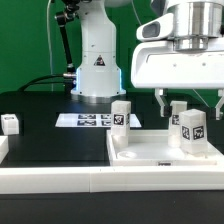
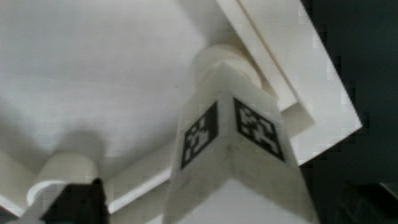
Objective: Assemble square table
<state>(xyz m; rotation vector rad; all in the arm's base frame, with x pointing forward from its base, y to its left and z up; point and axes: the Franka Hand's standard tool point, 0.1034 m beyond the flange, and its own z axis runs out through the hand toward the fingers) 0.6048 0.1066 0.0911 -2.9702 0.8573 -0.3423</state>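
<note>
The white square tabletop (image 1: 150, 152) lies at the exterior view's lower right, raised rim up. Three tagged white legs stand upright on it: one at its far left corner (image 1: 121, 115), one further back (image 1: 178, 113), and one nearer the front right (image 1: 191, 130). My gripper (image 1: 190, 103) hangs just above that front right leg, its fingers (image 1: 163, 100) spread wider than the leg and not touching it. In the wrist view the same leg (image 2: 231, 130) rises between the jaws from a corner of the tabletop (image 2: 107, 80). A fourth leg (image 1: 10, 123) lies loose at the far left.
The marker board (image 1: 88, 120) lies flat in front of the robot base (image 1: 96, 70). A long white rail (image 1: 60, 182) runs along the table's front edge. A green wall stands behind.
</note>
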